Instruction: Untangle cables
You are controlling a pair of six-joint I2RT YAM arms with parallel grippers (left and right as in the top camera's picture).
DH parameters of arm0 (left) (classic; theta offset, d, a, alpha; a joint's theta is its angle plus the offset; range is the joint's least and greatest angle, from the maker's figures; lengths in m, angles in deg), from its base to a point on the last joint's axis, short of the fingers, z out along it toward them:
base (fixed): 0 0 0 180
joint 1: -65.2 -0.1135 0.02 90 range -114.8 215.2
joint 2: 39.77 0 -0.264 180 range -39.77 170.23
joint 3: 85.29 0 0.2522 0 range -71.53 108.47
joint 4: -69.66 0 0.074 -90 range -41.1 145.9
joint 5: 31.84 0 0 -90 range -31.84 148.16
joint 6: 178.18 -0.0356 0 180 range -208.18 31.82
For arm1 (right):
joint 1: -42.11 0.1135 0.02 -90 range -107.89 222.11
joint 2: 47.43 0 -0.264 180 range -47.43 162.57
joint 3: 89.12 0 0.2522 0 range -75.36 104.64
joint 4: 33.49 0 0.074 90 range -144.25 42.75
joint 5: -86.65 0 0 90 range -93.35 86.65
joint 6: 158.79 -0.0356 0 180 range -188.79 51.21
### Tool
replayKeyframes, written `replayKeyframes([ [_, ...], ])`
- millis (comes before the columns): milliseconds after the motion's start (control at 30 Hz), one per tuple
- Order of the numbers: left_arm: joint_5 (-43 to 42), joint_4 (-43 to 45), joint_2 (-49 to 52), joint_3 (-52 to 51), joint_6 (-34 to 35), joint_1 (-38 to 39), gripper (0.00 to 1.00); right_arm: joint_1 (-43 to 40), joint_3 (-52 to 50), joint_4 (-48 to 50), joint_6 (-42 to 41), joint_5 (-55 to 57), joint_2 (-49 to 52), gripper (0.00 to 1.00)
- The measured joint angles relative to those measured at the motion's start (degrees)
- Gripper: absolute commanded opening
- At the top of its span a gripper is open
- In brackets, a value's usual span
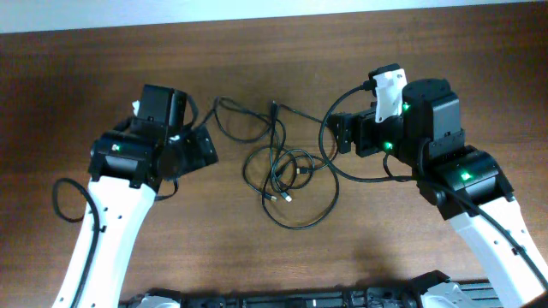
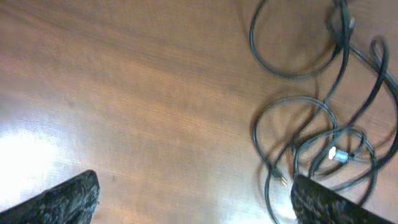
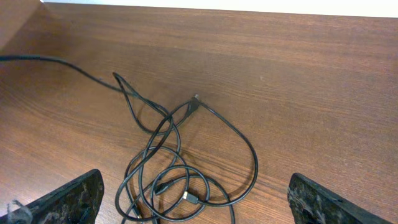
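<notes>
1. At the far left of the brown tabletop, a thicker black arm wire loops beside the left arm, well apart from the task's cords.
2. We see the left tool open. Its fingers stand wide apart over bare wood and grip nothing.
3. The cables lie mid-tabletop between the two tools, in loose overlapping loops flat on the wood. One strand trails up toward the left tool, and no bare wood shows between them.
4. The right tool is also open and holds nothing. A thin strand runs up near it, and we cannot tell whether they touch.
5. We count two arms, two tools and one tangle. We cannot tell how many cords it holds. At least three plug ends show, one of them metallic.
</notes>
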Motion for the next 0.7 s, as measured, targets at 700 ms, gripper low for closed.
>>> replayKeyframes([
  [700,-4.20,0.66,-0.11,0.04,-13.75,0.00,0.99,0.00,0.00,0.04,0.02,-10.40,0.26,0.99],
])
